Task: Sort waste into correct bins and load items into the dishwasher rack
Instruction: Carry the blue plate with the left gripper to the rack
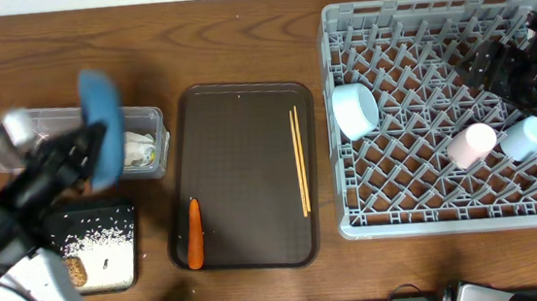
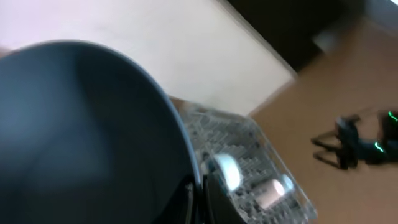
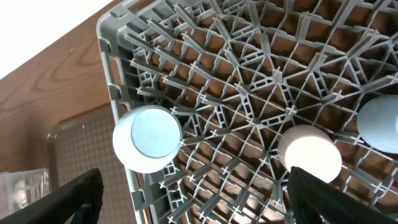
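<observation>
My left gripper (image 1: 91, 149) is shut on the rim of the large blue plate (image 1: 99, 109), held on edge above the clear tub (image 1: 61, 120). In the left wrist view the plate (image 2: 81, 137) fills the left half, and the gripper (image 2: 198, 190) pinches its edge. My right gripper (image 1: 495, 62) hangs open over the grey rack (image 1: 450, 215), with nothing between its fingers (image 3: 68, 199). In the rack lie the pale blue bowl (image 1: 355, 110), the pink cup (image 1: 471, 144) and the light-blue cup (image 1: 526, 138). The carrot (image 1: 194, 233) and chopsticks (image 1: 299, 157) lie on the brown serving tray (image 1: 241, 172).
The clear tub holds a crumpled tissue (image 1: 136, 144) and a wrapper (image 1: 150, 157). The black tray (image 1: 123, 210) at front left carries rice grains (image 1: 97, 245) and a brown lump (image 1: 76, 272). Seen from the right wrist, the bowl (image 3: 147, 138) and pink cup (image 3: 310, 152) sit below.
</observation>
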Motion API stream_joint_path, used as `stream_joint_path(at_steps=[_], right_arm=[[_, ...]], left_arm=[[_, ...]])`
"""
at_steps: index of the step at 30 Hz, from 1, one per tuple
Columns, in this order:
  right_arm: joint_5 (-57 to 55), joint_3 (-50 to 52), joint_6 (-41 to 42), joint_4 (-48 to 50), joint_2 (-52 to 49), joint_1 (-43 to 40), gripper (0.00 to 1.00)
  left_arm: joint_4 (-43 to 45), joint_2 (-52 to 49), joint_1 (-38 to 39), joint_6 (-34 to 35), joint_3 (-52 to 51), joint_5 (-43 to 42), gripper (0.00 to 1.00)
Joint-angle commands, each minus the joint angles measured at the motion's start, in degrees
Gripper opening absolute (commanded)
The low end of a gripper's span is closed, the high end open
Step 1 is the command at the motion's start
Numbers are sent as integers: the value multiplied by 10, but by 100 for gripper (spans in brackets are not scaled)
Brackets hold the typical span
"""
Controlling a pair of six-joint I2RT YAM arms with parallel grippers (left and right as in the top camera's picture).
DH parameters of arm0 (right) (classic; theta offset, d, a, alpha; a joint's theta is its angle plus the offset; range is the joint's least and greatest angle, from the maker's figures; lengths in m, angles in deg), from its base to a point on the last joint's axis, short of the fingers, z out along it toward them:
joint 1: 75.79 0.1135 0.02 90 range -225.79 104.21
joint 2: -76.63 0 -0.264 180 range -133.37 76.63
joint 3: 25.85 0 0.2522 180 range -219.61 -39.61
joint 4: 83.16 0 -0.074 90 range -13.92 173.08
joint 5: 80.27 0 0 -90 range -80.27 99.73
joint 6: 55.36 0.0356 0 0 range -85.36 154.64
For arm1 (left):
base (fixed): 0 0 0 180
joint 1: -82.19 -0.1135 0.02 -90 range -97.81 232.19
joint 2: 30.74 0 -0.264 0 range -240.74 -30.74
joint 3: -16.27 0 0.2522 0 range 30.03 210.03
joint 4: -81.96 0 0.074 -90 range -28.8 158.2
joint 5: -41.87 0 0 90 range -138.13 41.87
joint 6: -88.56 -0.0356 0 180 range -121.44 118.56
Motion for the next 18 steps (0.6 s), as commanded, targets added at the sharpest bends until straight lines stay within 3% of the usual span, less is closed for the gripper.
stream_joint_path(at_steps=[1,3,7,13,18], right_arm=[[4,-1,-1,1,7,-6,88],[4,-1,-1,1,7,-6,88],[4,-1,-1,0,7,-6,88],[1,-1,-1,1,7,-6,88],[-36,-1,-1,1,7,-11,88]], left_arm=[[130,10,107,223,18,46,6],[251,10,180,302,18,99,6],[392,1,294,369,18,193,6],[449,-49,443,376,18,318,6],[569,-123,544,376,18,397,6]])
